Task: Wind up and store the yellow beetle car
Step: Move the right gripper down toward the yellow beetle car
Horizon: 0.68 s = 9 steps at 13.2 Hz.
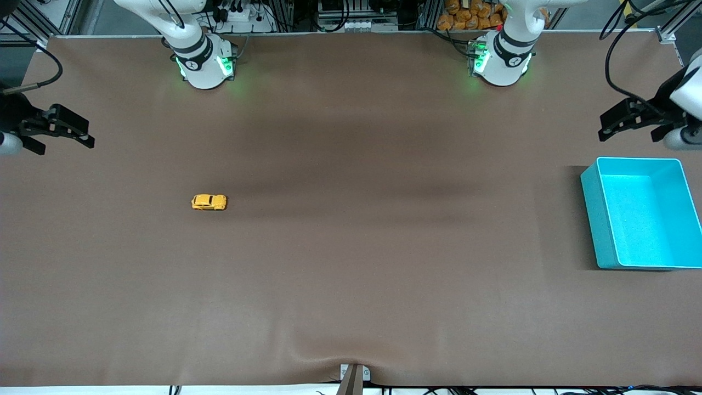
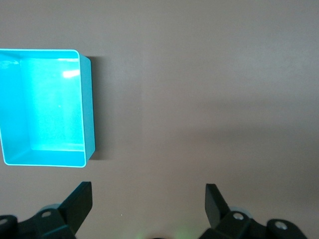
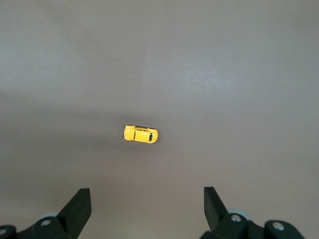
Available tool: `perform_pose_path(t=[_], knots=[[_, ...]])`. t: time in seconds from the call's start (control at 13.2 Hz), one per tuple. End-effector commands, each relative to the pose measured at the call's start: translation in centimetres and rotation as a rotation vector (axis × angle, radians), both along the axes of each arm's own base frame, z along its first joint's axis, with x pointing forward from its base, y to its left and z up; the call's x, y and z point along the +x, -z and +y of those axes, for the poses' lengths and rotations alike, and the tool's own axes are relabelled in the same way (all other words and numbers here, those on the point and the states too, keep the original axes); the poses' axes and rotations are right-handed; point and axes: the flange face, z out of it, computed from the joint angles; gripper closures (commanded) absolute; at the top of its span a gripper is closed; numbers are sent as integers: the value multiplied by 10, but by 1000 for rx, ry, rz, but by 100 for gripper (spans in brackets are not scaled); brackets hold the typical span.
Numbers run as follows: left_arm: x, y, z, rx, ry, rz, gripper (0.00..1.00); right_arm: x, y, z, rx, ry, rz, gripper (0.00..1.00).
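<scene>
Brown table mat: lower spread right gripper squarely onto yellow beetle car ahead of it, straddling narrow sides; spread left gripper waiting beside teal bin.

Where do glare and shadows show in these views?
Front view: broad dark shadow bands cross the table past the yellow beetle car. Left wrist view: bright glare inside the teal bin, which casts a thin shadow. Right wrist view: even light, soft shadow by the car.

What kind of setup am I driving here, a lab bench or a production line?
Most likely a robotics lab bench: two arms bolted along a brown-covered table, cabling and aluminium framing at its edge, and only a yellow beetle car and teal bin as props.
</scene>
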Motion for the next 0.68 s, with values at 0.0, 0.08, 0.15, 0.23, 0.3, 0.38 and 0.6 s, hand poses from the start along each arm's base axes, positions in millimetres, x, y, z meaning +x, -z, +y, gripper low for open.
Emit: perform_pose_path(t=[0.0,0.08,0.15,0.23,0.3,0.38,0.6], knots=[[6,7,3,25,-10,5,0,-4,9,0,-7,-1,15,0],[6,6,4,23,-13,2,0,-4,10,-1,-12,-1,19,0],[6,4,5,23,-14,-1,0,-5,12,0,-15,-3,23,0],[6,3,6,25,-16,-3,0,-6,15,0,-17,-4,29,0],[4,0,8,25,-19,-9,0,-7,16,1,-17,-4,32,0],[3,-4,15,23,-34,-16,0,-10,17,0,-18,-1,37,0],[4,-8,18,24,-97,-27,0,-15,36,-4,-18,5,65,0]])
